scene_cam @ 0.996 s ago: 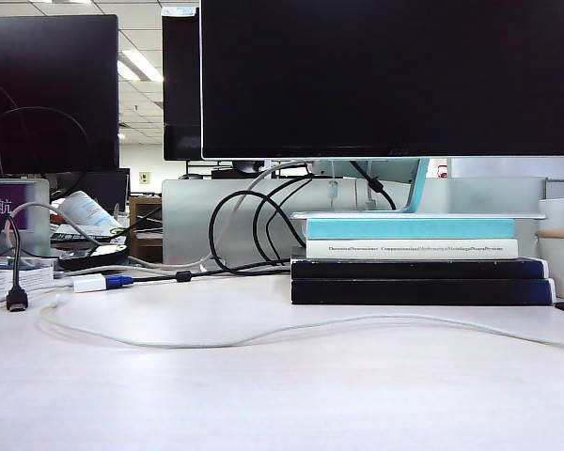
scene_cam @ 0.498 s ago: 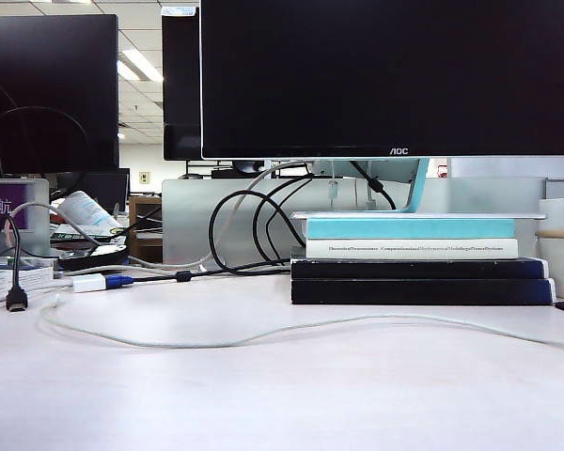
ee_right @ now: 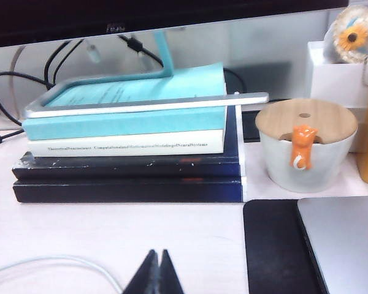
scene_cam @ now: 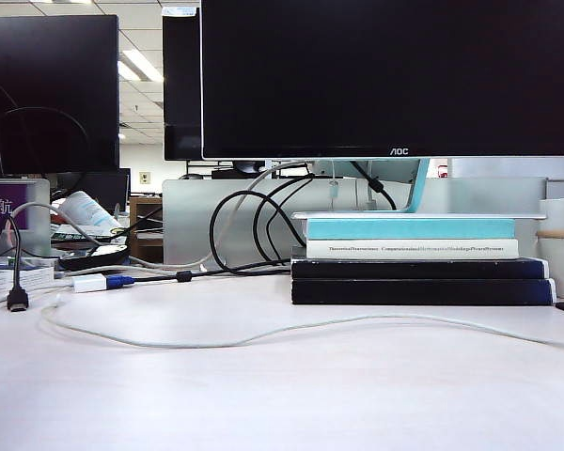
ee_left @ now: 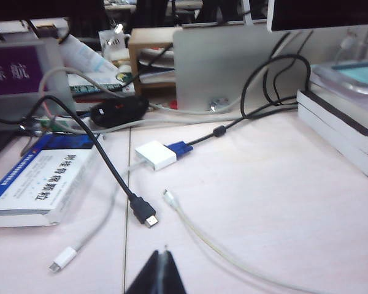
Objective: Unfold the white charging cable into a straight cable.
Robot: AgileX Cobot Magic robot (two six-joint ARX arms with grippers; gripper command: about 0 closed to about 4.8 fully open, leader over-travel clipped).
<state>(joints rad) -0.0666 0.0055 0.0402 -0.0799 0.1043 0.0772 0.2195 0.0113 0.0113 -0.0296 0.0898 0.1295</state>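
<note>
The white charging cable (scene_cam: 291, 328) lies on the pale desk in a long, shallow wave from left to right, in front of the books. In the left wrist view one small plug end (ee_left: 167, 195) rests on the desk and the cord (ee_left: 202, 239) runs off from it. My left gripper (ee_left: 161, 252) is shut and empty, a short way from that plug. In the right wrist view a curve of the cable (ee_right: 80, 260) lies beside my right gripper (ee_right: 156, 254), which is shut, empty and apart from it. Neither gripper shows in the exterior view.
A black HDMI plug (ee_left: 144, 212), a white-and-blue adapter (ee_left: 162, 153) with its own white plug (ee_left: 62, 260), and a blue-white box (ee_left: 43, 184) crowd the left. A stack of books (ee_right: 129, 165), a lidded mug (ee_right: 305, 147), a black pad (ee_right: 276, 245) and a laptop (ee_right: 343, 239) are on the right.
</note>
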